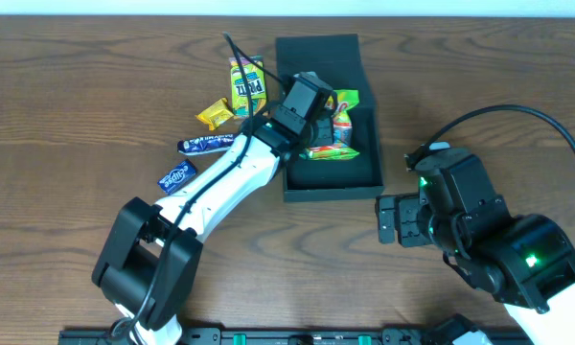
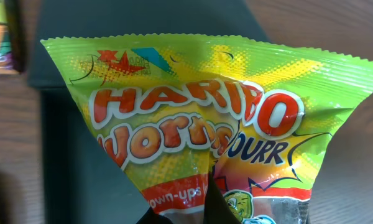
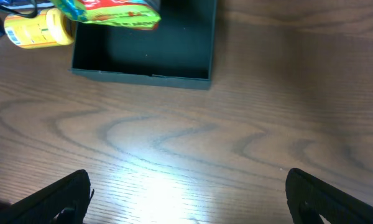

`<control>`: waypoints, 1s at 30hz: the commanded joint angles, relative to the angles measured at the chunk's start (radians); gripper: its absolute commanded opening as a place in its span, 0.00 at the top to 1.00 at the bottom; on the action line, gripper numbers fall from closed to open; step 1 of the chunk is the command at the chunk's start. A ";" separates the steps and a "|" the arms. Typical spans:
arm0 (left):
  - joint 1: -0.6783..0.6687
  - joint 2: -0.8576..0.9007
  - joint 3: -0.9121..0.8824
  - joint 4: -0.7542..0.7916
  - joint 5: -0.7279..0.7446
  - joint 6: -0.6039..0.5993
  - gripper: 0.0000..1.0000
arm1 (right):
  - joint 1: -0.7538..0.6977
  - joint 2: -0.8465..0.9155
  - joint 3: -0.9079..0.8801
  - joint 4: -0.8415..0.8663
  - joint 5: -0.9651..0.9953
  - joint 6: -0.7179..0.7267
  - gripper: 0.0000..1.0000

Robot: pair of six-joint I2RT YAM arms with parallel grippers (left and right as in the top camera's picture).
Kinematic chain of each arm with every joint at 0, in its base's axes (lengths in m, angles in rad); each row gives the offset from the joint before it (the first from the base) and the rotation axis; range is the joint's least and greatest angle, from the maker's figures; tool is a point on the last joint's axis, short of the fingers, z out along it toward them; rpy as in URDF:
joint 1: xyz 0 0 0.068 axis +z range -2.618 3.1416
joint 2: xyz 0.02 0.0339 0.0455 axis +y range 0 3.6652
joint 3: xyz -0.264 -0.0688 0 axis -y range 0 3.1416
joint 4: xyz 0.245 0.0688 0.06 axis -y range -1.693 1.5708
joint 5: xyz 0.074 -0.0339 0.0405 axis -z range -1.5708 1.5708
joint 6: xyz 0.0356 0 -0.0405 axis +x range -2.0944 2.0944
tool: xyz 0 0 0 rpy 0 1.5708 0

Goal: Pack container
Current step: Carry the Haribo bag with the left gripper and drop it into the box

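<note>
The container [image 1: 350, 172] is a shallow black box, open, with its flap lid [image 1: 316, 53] folded back flat at the far side. My left gripper [image 1: 318, 120] hangs over its left half, shut on a green-yellow Haribo Worms packet [image 1: 341, 123]. In the left wrist view that packet [image 2: 193, 112] fills the frame, pinched at its lower edge by the dark fingers [image 2: 214, 208], with the black container [image 2: 81, 162] behind it. My right gripper [image 1: 388, 220] stands open over bare table, right of the container's near corner. The right wrist view shows its fingers [image 3: 62, 199] wide apart, the container [image 3: 143, 74] ahead.
Left of the container lie a yellow Pretz box [image 1: 247, 84], a small yellow wrapped sweet [image 1: 215, 115], a dark blue bar [image 1: 206, 145] and a blue packet [image 1: 176, 176]. The left arm stretches across them. The wooden table [image 1: 479, 77] runs right of the container.
</note>
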 commanded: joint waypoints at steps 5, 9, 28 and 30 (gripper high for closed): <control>-0.067 0.034 0.007 0.045 0.006 -0.014 0.94 | -0.006 -0.004 0.006 -0.001 0.006 -0.013 0.01; -0.089 0.048 0.007 0.055 -0.026 -0.014 0.94 | -0.006 -0.004 0.006 -0.001 0.007 -0.013 0.01; -0.113 0.043 0.007 0.129 -0.056 0.031 0.11 | -0.006 -0.004 0.006 0.000 0.006 -0.013 0.01; -0.112 0.026 0.007 0.124 -0.085 0.105 0.13 | -0.006 -0.004 0.006 -0.001 0.006 -0.013 0.01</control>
